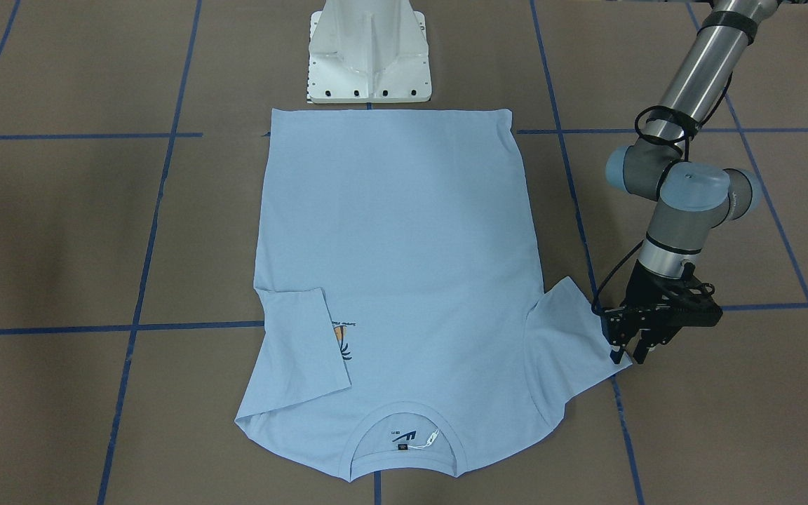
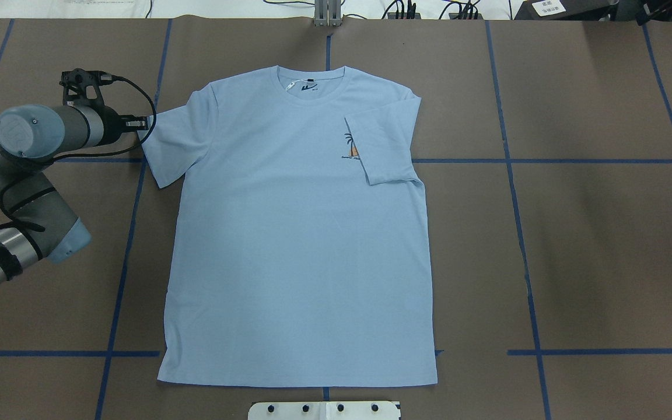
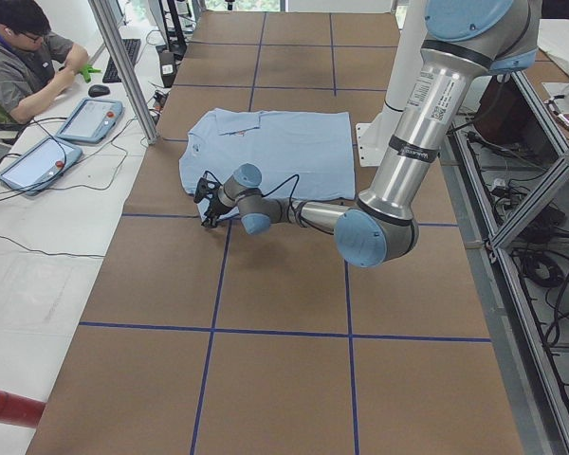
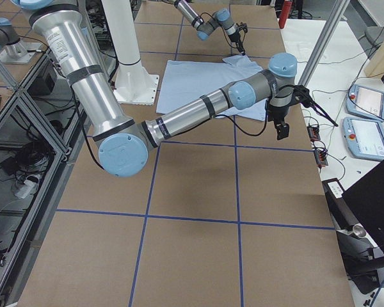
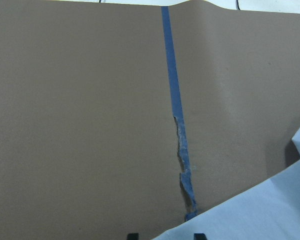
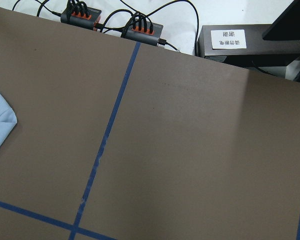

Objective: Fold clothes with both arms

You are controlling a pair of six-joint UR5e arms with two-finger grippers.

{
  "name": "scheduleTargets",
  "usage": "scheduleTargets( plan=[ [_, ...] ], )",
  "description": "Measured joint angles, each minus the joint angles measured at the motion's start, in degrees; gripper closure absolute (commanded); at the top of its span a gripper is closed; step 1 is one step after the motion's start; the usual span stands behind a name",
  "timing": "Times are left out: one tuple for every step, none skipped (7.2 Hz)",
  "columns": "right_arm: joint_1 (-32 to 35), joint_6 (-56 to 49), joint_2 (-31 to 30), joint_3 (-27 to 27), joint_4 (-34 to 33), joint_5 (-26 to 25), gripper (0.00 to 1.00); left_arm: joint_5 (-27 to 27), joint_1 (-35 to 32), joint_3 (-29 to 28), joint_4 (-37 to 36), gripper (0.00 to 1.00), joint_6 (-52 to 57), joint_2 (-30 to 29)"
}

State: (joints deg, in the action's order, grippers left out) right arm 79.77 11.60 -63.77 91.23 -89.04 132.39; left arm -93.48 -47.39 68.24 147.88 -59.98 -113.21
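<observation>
The light blue T-shirt lies flat on the brown table, collar away from the robot. One short sleeve is folded inward and covers part of the palm-tree print. The other sleeve lies spread out. My left gripper is low at that sleeve's outer edge. In the left wrist view its fingertips stand apart, open, with the sleeve's hem between them. My right gripper shows only in the exterior right view, over the table beside the shirt; open or shut I cannot tell.
The white pedestal base stands at the shirt's hem end. Blue tape lines cross the brown table cover. A person sits at a side desk with tablets. Power strips lie beyond the far edge.
</observation>
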Motion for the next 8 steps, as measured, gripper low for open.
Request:
scheduleTargets(
  plan=[
    [0.0, 0.0, 0.0, 0.0, 0.0, 0.0, 0.0, 0.0, 0.1, 0.0, 0.0, 0.6, 0.0, 0.0],
    [0.0, 0.0, -0.1, 0.0, 0.0, 0.0, 0.0, 0.0, 0.1, 0.0, 0.0, 0.69, 0.0, 0.0],
    [-0.1, 0.0, -0.1, 0.0, 0.0, 0.0, 0.0, 0.0, 0.1, 0.0, 0.0, 0.89, 0.0, 0.0],
    [0.0, 0.0, -0.2, 0.0, 0.0, 0.0, 0.0, 0.1, 0.2, 0.0, 0.0, 0.96, 0.0, 0.0],
    [-0.1, 0.0, -0.3, 0.0, 0.0, 0.0, 0.0, 0.1, 0.2, 0.0, 0.0, 0.96, 0.0, 0.0],
    [-0.1, 0.0, -0.3, 0.0, 0.0, 0.0, 0.0, 0.2, 0.2, 0.0, 0.0, 0.96, 0.0, 0.0],
    [-0.1, 0.0, -0.3, 0.0, 0.0, 0.0, 0.0, 0.2, 0.2, 0.0, 0.1, 1.0, 0.0, 0.0],
    [-0.1, 0.0, -0.3, 0.0, 0.0, 0.0, 0.0, 0.2, 0.2, 0.1, 0.1, 1.0, 0.0, 0.0]
  ],
)
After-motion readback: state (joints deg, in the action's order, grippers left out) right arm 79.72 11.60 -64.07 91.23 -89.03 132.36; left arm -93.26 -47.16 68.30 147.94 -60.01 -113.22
